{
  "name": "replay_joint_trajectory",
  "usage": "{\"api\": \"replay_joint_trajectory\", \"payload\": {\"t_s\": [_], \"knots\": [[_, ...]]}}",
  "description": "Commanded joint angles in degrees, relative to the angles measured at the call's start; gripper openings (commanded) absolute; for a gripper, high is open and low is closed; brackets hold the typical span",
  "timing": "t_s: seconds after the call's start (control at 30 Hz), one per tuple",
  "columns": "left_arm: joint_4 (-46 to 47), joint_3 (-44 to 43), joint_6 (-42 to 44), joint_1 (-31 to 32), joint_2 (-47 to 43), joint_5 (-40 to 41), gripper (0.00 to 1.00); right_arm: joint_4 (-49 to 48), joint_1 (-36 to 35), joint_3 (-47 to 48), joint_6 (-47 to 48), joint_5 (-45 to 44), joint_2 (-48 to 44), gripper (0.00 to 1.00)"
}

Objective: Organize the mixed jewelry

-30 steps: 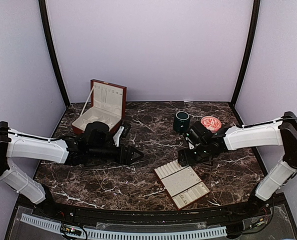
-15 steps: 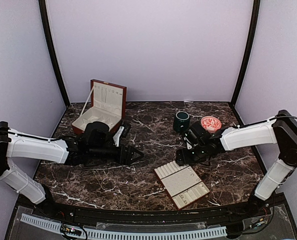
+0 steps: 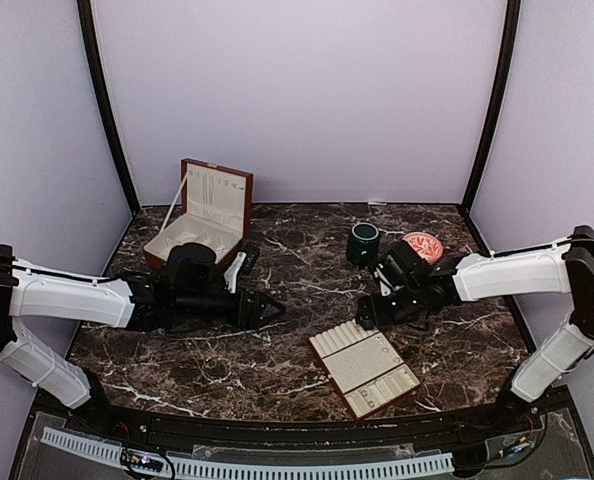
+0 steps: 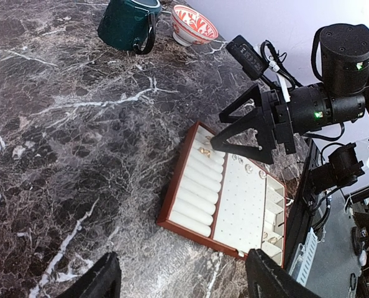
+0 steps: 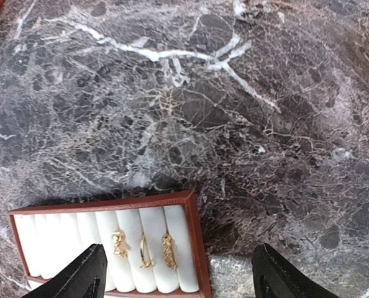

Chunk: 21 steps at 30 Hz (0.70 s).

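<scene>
- The surface (image 3: 307,250) is dark brown marble with white veins.
- A red-brown wooden box (image 3: 217,195) stands at the far left, its lid upright and open, its lining cream.
- A flat wooden tray (image 3: 369,362) with cream padding lies askew at the near right. It has padded rolls at its far-left end, a dotted panel in the middle and small compartments at its near-right end.
- A dark green mug (image 3: 363,242) stands upright at the far right.
- A red-and-white patterned bowl (image 3: 424,241) sits just right of the mug, not touching it.
- A pale lilac backdrop (image 3: 297,100) closes the far side, framed by two black poles (image 3: 107,105).
- A white ribbed strip (image 3: 247,465) runs along the near edge.
</scene>
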<state>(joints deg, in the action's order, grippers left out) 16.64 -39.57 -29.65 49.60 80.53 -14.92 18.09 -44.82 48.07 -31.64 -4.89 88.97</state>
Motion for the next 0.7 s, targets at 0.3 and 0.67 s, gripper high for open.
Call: {"api": "replay_joint_trajectory", "payload": {"t_s": [0.3, 0.67], "knots": [[-12.3, -2.3, 1.6, -6.9, -7.6, -2.7, 0.73, 4.5, -5.0, 4.9, 3.2, 1.2, -9.4, 0.77], [-28.9, -11.2, 10.0, -21.7, -9.6, -8.5, 0.75, 1.2, -22.6, 14.5, -0.3, 5.6, 5.7, 0.71]]}}
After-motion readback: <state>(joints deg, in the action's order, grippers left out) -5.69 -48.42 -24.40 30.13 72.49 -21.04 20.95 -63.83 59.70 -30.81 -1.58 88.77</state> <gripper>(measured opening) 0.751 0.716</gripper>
